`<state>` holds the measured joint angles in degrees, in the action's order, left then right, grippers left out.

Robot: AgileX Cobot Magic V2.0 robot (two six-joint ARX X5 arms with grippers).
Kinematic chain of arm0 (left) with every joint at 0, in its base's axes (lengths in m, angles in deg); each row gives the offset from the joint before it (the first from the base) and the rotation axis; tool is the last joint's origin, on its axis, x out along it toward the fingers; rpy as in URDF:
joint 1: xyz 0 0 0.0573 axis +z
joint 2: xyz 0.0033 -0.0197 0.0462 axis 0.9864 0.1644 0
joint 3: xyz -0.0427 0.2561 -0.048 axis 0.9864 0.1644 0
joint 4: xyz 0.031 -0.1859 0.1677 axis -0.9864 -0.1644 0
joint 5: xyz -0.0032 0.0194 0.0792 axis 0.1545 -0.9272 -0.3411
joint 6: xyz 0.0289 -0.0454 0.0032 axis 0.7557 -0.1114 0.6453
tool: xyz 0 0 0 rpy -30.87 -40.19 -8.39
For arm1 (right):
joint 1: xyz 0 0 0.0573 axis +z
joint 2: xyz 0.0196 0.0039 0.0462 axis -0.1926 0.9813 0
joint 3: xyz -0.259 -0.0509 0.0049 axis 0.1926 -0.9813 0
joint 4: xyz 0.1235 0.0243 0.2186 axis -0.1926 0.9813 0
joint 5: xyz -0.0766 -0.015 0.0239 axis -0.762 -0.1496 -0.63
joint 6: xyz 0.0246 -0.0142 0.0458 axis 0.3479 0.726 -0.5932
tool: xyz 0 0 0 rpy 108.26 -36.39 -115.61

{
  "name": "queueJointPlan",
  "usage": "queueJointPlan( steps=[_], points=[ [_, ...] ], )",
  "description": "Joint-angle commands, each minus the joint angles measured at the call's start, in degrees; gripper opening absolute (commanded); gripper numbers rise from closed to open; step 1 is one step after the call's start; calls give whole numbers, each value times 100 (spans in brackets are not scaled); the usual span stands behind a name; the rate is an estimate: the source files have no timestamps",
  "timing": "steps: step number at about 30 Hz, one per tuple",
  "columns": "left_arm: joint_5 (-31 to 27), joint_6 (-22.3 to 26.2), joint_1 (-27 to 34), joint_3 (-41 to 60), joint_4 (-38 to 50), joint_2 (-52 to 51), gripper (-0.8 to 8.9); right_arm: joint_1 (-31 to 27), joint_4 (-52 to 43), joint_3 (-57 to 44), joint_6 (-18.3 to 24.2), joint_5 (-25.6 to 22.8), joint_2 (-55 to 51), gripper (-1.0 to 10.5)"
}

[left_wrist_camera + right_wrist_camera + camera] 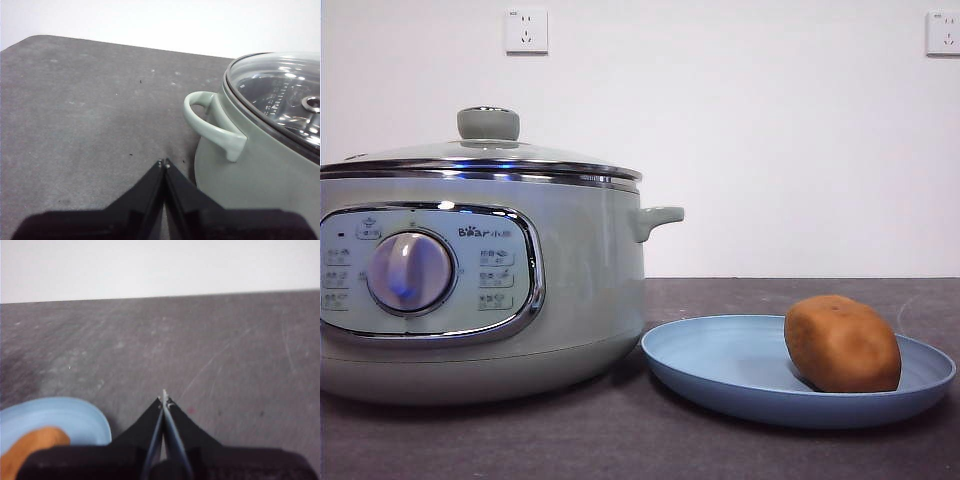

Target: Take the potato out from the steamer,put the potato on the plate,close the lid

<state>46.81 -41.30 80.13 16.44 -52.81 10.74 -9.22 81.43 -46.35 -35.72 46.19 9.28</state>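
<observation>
1. While both arms stay out of the front view, the oval orange-brown potato (842, 343) lies on the wide, shallow light-blue plate (720, 365), toward the side of the plate farther from the pot.
2. Beside the plate stands the large round sage-green steamer (580, 290) with its chrome rim, round dial (410, 272) and small side handle (658, 218); the plate's rim comes close to the pot's base, and I cannot tell whether they touch.
3. Resting closed on the steamer is the low-domed glass lid (470, 155) with a steel rim and a pale-green knob (488, 124).
4. The left end effector (163, 162) has its two black jaws pressed together with nothing between them; it hovers over the dark grey table (620, 440) near the steamer's other handle (212, 122).
5. The right end effector (163, 397) is likewise closed and empty, above the bare table just beside the plate's rim, with the potato showing at that view's corner.
6. Two white wall sockets (526, 30) sit on the pale wall behind.
</observation>
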Motion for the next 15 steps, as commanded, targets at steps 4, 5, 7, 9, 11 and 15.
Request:
queueJointPlan(
  steps=[4,5,7,9,11,15],
  points=[
    [-7,-33,13,81,28,-13,-4,7,1176,-68,-304,-37,-1049,0],
    [-7,-33,13,81,31,-13,-3,15,1169,-68,-299,-31,-1029,0],
    [-4,-33,13,81,28,-13,-4,15,1174,-68,-304,-37,-1027,0],
    [-7,-33,13,81,31,-13,-4,15,1167,-68,-308,-35,-1027,0],
    [-7,-33,13,81,24,-7,-3,13,1156,-68,-306,-39,-1023,0],
    [-4,-33,13,81,28,-7,-3,13,1139,-68,-306,-42,-914,0]
  ],
)
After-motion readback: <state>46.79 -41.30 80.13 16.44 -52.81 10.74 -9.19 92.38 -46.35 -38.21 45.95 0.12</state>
